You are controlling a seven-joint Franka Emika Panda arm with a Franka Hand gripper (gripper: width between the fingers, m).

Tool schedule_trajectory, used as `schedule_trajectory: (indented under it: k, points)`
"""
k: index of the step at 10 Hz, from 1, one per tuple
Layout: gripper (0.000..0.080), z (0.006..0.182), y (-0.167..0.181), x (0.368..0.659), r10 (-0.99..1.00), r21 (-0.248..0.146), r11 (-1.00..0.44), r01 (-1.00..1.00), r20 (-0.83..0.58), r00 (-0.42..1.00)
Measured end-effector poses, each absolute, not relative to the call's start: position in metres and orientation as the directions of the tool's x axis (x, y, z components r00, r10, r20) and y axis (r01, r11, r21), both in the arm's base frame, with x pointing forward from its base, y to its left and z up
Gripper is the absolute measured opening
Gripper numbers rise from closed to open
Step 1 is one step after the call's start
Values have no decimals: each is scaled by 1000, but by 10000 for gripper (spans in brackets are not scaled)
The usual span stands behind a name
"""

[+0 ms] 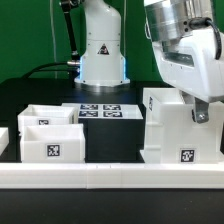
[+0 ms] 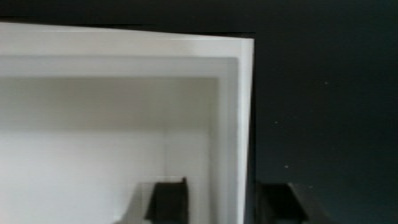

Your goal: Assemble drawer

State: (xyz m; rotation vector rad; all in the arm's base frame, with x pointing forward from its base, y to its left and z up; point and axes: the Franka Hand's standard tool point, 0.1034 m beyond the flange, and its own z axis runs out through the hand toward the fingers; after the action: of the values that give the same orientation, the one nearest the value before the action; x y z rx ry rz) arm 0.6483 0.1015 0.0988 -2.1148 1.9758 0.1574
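Observation:
The drawer's large white boxy housing point(image 1: 170, 130) stands at the exterior view's right, with a tag low on its front. Two smaller open-top trays point(image 1: 48, 140) point(image 1: 52, 112) sit together at the exterior view's left. My gripper point(image 1: 200, 112) hangs over the housing's top right edge. In the wrist view the gripper point(image 2: 228, 205) straddles the housing's thin upright wall point(image 2: 240, 120), with one dark finger point(image 2: 169, 200) inside and the other outside. Small gaps show on both sides of the wall, so the gripper is open and holds nothing.
The marker board point(image 1: 100, 110) lies flat between the trays and the housing. A long white border rail point(image 1: 110, 175) runs along the front. The arm's base point(image 1: 103, 55) stands at the back on the black table.

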Motion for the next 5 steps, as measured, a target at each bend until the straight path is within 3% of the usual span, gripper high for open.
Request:
schedule_trajectory:
  k: [1, 2, 3, 4, 5]
  points:
    - [361, 99, 102, 649, -967, -104, -56, -993, -242, 80]
    - [361, 101, 102, 647, -965, -111, -85, -990, -239, 109]
    - [547, 105, 102, 641, -958, -123, -142, -982, -231, 167]
    - [547, 112, 100, 633, -947, -136, -205, -969, -223, 231]
    - [628, 122, 99, 624, -932, -152, -259, -954, -219, 288]
